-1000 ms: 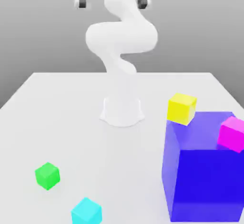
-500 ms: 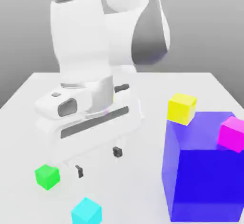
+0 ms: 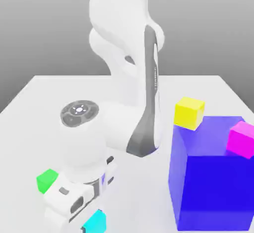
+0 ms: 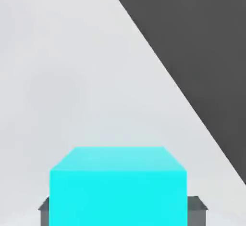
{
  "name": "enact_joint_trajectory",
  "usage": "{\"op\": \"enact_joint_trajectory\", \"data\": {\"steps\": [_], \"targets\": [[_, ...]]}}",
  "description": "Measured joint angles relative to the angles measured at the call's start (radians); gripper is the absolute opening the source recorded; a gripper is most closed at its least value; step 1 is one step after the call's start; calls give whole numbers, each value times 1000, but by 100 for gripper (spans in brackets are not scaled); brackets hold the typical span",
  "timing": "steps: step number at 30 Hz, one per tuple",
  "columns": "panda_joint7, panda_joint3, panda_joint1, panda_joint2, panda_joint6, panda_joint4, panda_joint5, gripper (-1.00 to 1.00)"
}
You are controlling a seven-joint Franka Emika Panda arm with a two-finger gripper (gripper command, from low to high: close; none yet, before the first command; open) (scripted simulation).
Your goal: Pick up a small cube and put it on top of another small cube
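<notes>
**Clamped on the cyan cube, lift comes next**

Looks like the grab stage right now. In the hand view, cyan cube (image 4: 117, 186) sitting square between the dark fingertips (image 4: 196, 205), one peeking out on each flank. Jaws pressed in against its two sides, so pinching the cube rather than spread. In the exterior view, gripper (image 3: 82, 224) down low at the near edge of the white table (image 3: 44, 103), with a corner of the cube poking out beside the hand.

Tips for doing this bit well, just a judgement call:
- Straight up first, no sideways drag while it sits on the table.
- Enough height to clear the green cube (image 3: 45, 180) before sliding across. Close neighbour, just beside the hand toward the exterior view's left, easy to bump with that bulky wrist.
- Squared up over green before coming down, faces parallel, then a gentle release. Tiny landing pad, same size as the cargo.

About the cube itself: plain, glossy, light turquoise, crisp edges, flat top a shade paler than the front face. Slick-looking sides, so probably a centred grip matters more than a hard squeeze.
</notes>
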Motion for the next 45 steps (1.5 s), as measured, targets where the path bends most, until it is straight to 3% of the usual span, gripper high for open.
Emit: {"op": "enact_joint_trajectory", "data": {"steps": [3, 8, 16, 23, 35, 45], "targets": [[9, -14, 11, -22, -16, -5, -14, -100], [28, -82, 43, -175, -118, -46, -129, -100], [-300, -142, -22, -316, -145, -118, -303, -100], [-655, -174, -103, -411, -160, -182, -376, -100], [-1374, -219, -201, -493, -159, -300, -341, -100], [-1491, -212, -188, -425, -98, -289, -254, -100]]}}
